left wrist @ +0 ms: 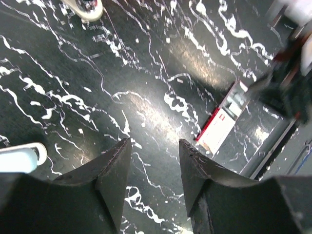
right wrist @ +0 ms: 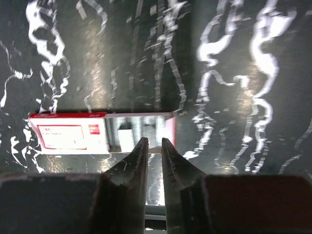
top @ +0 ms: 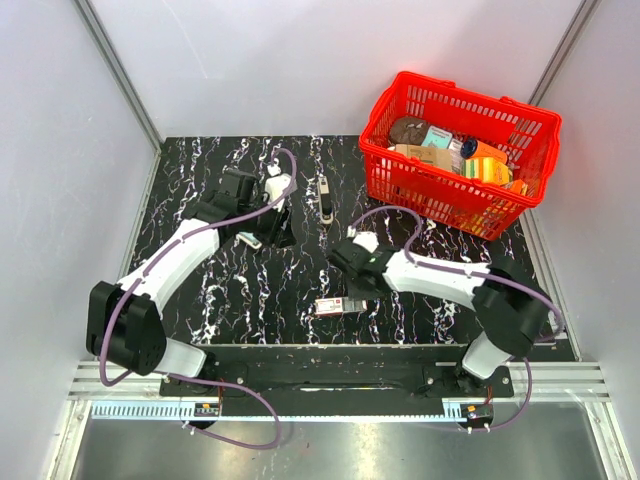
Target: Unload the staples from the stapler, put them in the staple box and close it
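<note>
left gripper (left wrist: 153, 144): fingers spread, holding nothing | right gripper (right wrist: 153, 141): fingers nearly together, thin gap, tips over the open end of the staple box (right wrist: 73, 134) | stapler (top: 325, 200): lying on the table between both arms

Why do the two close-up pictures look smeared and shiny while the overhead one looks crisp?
Top external view: evenly lit and sharp, the red basket crisp. Left wrist view: glare mid-frame on the table, upper right corner blurred. Right wrist view: white veins smeared into vertical streaks, glare above the staple box, its print unreadable.
</note>
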